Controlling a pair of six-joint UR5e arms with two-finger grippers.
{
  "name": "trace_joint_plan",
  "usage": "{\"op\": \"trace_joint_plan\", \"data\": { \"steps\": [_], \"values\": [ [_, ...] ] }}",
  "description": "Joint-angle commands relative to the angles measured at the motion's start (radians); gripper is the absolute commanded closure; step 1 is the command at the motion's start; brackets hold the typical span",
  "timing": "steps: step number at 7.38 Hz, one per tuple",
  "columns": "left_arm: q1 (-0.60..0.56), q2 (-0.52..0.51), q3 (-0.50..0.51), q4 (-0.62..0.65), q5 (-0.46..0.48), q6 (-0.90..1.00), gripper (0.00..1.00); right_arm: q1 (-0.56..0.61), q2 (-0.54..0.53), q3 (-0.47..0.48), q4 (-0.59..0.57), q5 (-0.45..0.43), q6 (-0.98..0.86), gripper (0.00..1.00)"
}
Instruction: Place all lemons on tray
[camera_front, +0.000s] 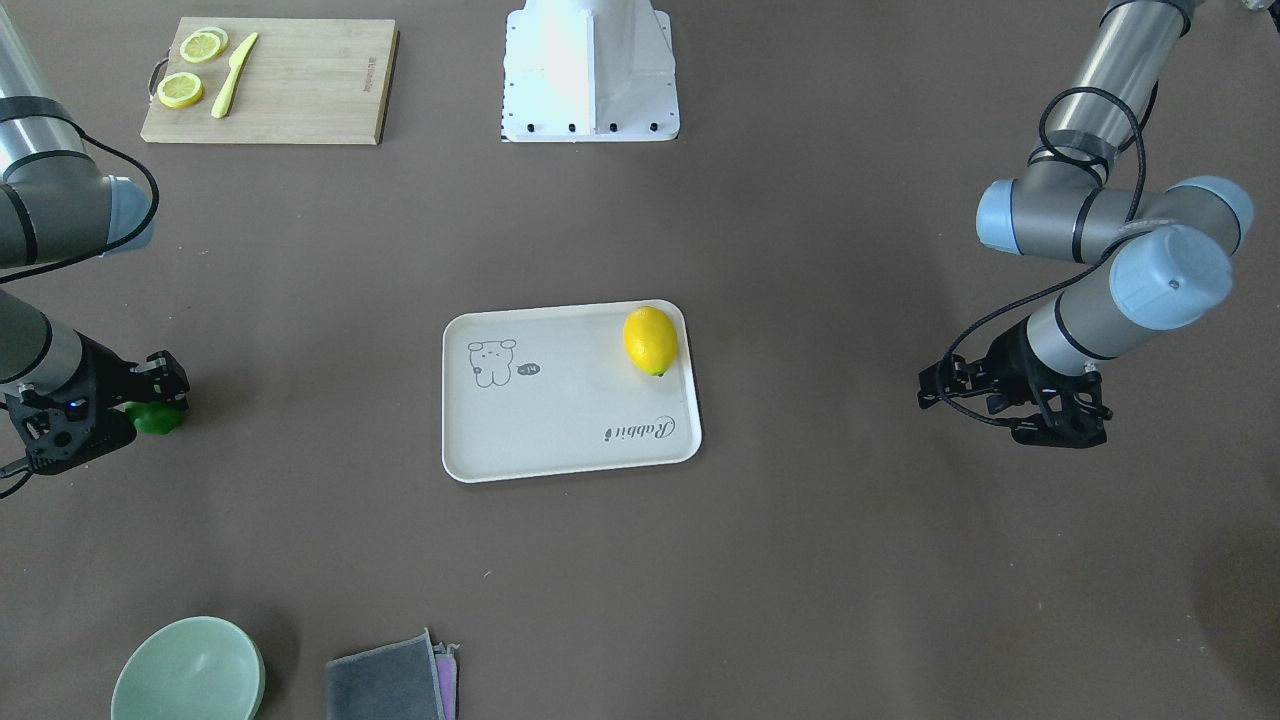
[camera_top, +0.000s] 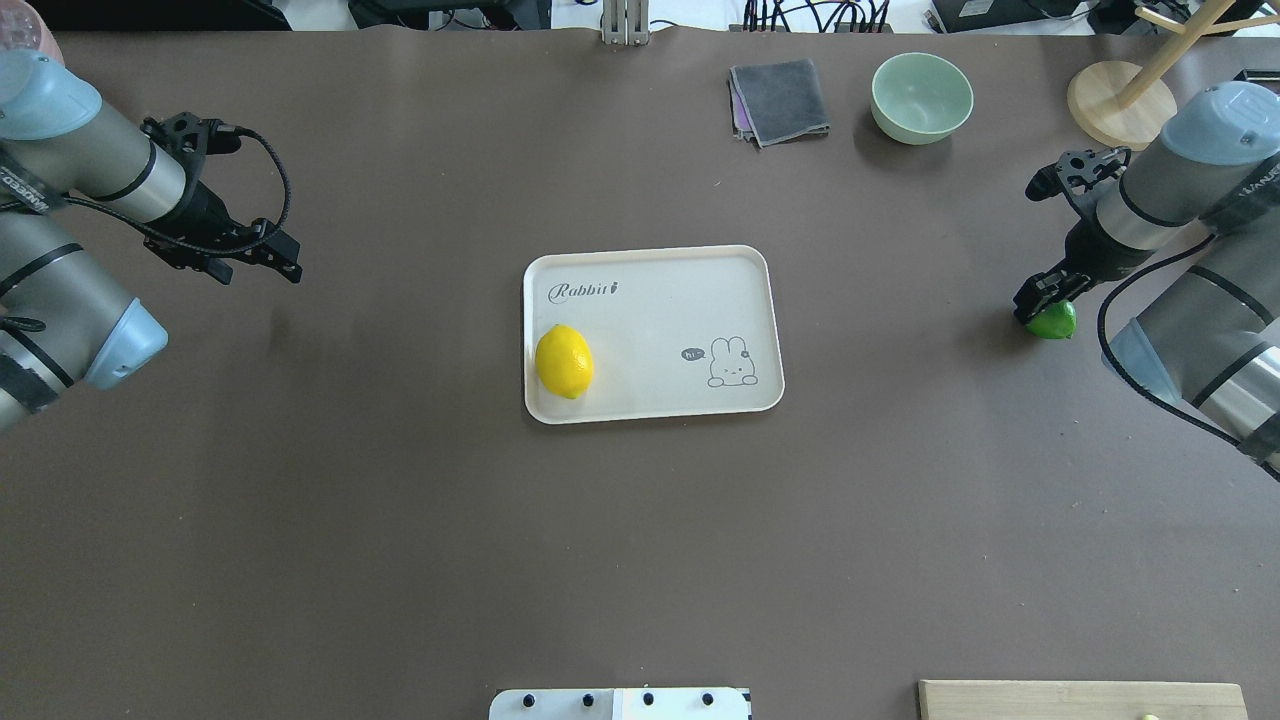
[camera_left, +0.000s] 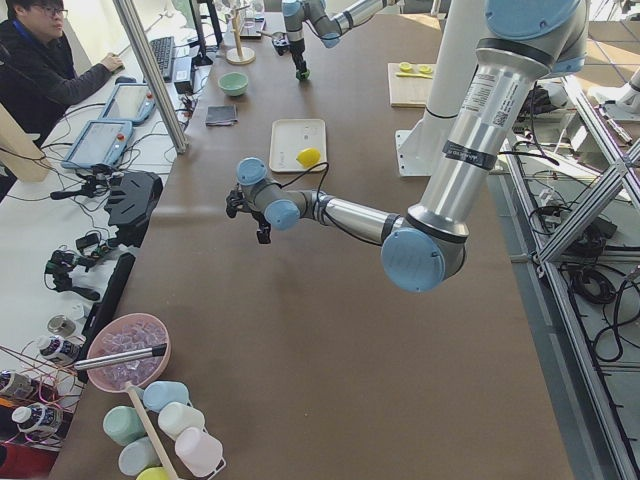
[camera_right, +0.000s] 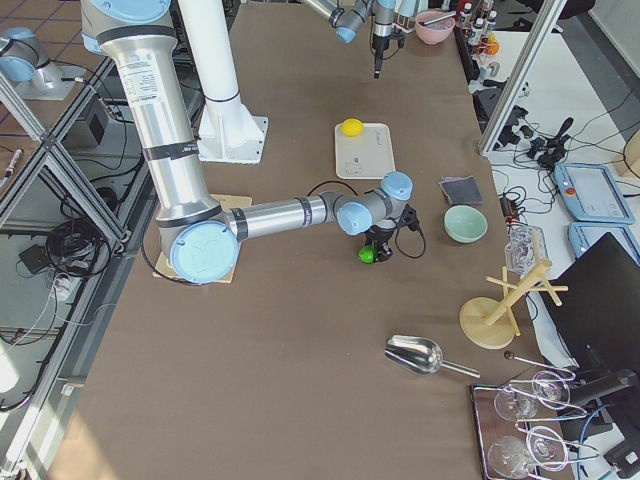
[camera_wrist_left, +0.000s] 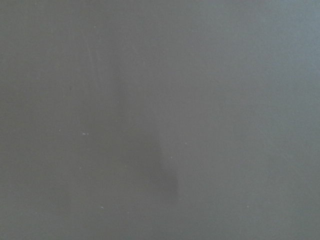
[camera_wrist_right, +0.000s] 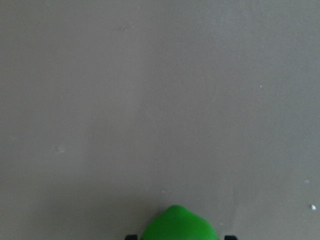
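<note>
The yellow lemon (camera_top: 565, 361) lies on the off-white tray (camera_top: 660, 300) by its short edge under the "Rabbit" script; it also shows in the front view (camera_front: 650, 340). The green lemon (camera_top: 1054, 321) sits low at the table on the far right, apart from the tray. My right gripper (camera_top: 1042, 298) is down over it, fingers on both sides, closing on it. In the right wrist view the green lemon (camera_wrist_right: 178, 225) fills the bottom edge between two fingertips. My left gripper (camera_top: 283, 266) is open and empty, above bare table left of the tray.
A green bowl (camera_top: 921, 96) and a grey cloth (camera_top: 779, 100) lie at the far edge. A wooden stand (camera_top: 1120, 104) is at the far right. A cutting board (camera_front: 300, 90) with lemon slices and a knife sits by the robot base (camera_front: 590, 75).
</note>
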Motion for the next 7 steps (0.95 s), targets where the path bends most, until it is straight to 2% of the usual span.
{"op": "trace_joint_plan", "data": {
  "steps": [1,3,4,7],
  "values": [
    [0.000,-0.001,0.000,-0.003,0.000,-0.006,0.02,0.013,-0.002,0.009,-0.034,0.007,0.002,1.00],
    [0.000,-0.003,0.005,-0.007,0.000,-0.007,0.02,0.010,0.081,0.107,-0.305,0.030,0.018,1.00],
    [-0.001,-0.003,0.005,-0.007,-0.001,-0.007,0.02,0.010,0.131,0.135,-0.382,0.036,0.077,1.00],
    [-0.001,-0.001,0.005,-0.009,-0.002,-0.007,0.02,-0.103,0.288,0.134,-0.370,0.036,0.534,1.00]
  ]
}}
